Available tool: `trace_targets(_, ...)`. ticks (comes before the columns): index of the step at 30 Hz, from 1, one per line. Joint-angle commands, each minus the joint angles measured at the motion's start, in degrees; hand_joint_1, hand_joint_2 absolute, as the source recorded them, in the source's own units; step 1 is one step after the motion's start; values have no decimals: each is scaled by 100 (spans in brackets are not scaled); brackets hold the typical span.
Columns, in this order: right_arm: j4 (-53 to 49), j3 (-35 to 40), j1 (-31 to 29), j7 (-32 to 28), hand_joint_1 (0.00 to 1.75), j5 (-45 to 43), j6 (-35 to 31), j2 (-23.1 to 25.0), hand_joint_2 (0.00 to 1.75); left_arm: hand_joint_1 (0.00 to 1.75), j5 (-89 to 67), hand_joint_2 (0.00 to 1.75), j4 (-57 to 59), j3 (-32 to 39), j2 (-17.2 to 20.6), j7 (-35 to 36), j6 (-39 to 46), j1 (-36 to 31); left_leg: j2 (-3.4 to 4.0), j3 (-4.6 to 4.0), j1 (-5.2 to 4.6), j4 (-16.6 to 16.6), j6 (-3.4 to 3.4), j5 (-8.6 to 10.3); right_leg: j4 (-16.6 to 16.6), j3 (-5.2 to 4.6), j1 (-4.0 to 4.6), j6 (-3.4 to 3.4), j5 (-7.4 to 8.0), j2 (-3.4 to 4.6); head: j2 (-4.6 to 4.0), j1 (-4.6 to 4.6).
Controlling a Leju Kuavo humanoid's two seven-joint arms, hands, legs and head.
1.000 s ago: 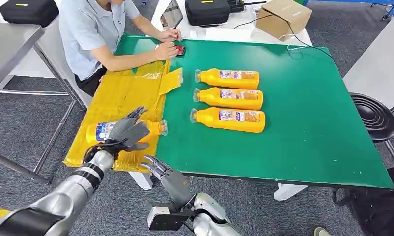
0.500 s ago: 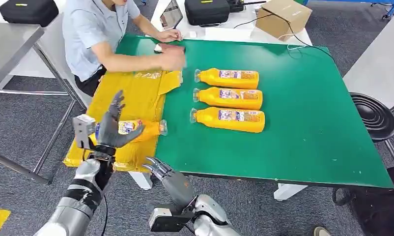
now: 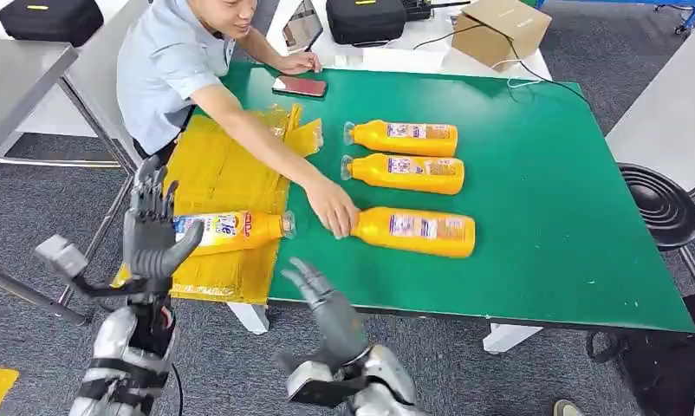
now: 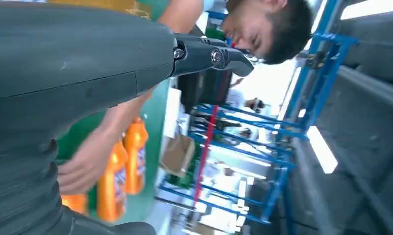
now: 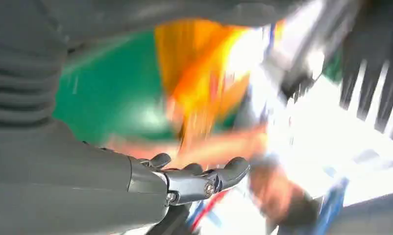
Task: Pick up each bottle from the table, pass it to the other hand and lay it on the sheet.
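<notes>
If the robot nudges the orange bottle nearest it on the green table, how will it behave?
The nearest orange bottle lies on its side and looks rounded, so it would probably roll across the green table. It seems full, so likely hefty. A person's hand at its cap may steady it.

Green-topped desk (image 3: 543,251) carries a yellow sheet (image 3: 227,173) over its left end. One orange bottle (image 3: 231,231) lies on the sheet. Three orange bottles lie on the bare green: far (image 3: 402,138), middle (image 3: 405,173), near (image 3: 416,231). A phone (image 3: 300,86) lies by the far edge.
</notes>
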Motion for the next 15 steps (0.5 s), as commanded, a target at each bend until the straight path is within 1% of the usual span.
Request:
trace_targets(1, -1921, -1248, 441, 173, 0, 54, 8, -527, 175, 0, 94, 175, -959, 257, -131, 52, 70, 684, -3, 9, -1, 2, 0, -7, 0, 12, 0, -5, -8, -9, 0, 4)
trace_targets(2, -1879, -1247, 443, 155, 0, 73, 11, -500, 175, 0, 92, 175, -931, 257, -132, 48, 72, 661, -10, 5, 0, 0, 0, -4, -4, 12, 2, -5, -6, -15, 0, 2)
trace_targets(3, -1872, -1318, 464, 35, 0, 125, -144, -442, 175, 0, -24, 175, -928, 272, -135, -9, 183, 655, -8, 1, -1, -1, -1, -1, -3, 5, 0, -5, -4, -11, 0, 2)
trace_targets(4, -2048, -1465, 518, -81, 0, 238, -459, -490, 175, 0, -158, 175, -988, 262, -159, -37, 320, 758, -7, 12, -1, -2, -2, -5, -3, 15, 1, -7, -7, -11, -2, 2)
trace_targets(5, -2304, -1598, 615, -79, 0, 285, -625, -578, 175, 0, -173, 175, -1062, 242, -174, -30, 321, 897, -8, 4, -1, -3, -2, -1, -3, 8, 1, -6, -4, -11, 0, 2)
trace_targets(6, -2650, -1815, 766, -51, 0, 381, -745, -675, 175, 0, -520, 175, -1169, 183, -163, -86, 510, 1111, -5, 14, 0, -1, -2, -7, -4, 18, 4, -8, -9, -10, 0, 2)
trace_targets(7, -2881, -1997, 891, -37, 0, 404, -764, -717, 175, 0, -749, 175, -1243, 144, -178, -173, 666, 1269, -6, 5, -4, -5, 0, -2, -4, 8, 0, -3, -5, -9, 0, 2)
trace_targets(9, -3202, -2280, 1087, -32, 0, 421, -726, -755, 175, 0, -798, 175, -1358, 72, -210, -218, 699, 1522, -6, 6, -6, -5, 2, -3, -4, 9, -1, -2, -6, -8, 0, 0)
trace_targets(11, -3224, -2300, 1103, -31, 0, 424, -707, -761, 175, 0, -805, 175, -1371, 60, -213, -231, 706, 1550, -12, 19, -6, -5, 3, -11, -7, 25, -1, -2, -15, -16, 0, 0)
trace_targets(12, -3226, -2326, 1125, -31, 0, 419, -715, -730, 175, 0, -845, 175, -1378, 47, -212, -231, 735, 1557, -9, 9, -3, -3, 2, -6, -5, 13, 1, -2, -9, -12, 0, 0)
trace_targets(13, -3232, -2394, 1149, -56, 0, 504, -779, -698, 175, 0, -923, 175, -1388, 43, -235, -242, 797, 1583, -10, 25, -3, -1, 2, -15, -6, 31, 2, -4, -18, -16, 0, 0)
trace_targets(14, -3228, -2498, 1182, 3, 0, 809, -955, -711, 175, 0, -1010, 175, -1435, 12, -287, -274, 852, 1668, -8, 5, -3, -2, 1, -5, -4, 8, 0, -2, -7, -11, 0, 0)
trace_targets(15, -3179, -2625, 1201, 273, 0, 1099, -990, -770, 175, 0, -1161, 175, -1490, -65, -332, -307, 933, 1788, -8, 4, -2, -3, 1, -5, -5, 8, 1, -3, -7, -11, 0, 0)
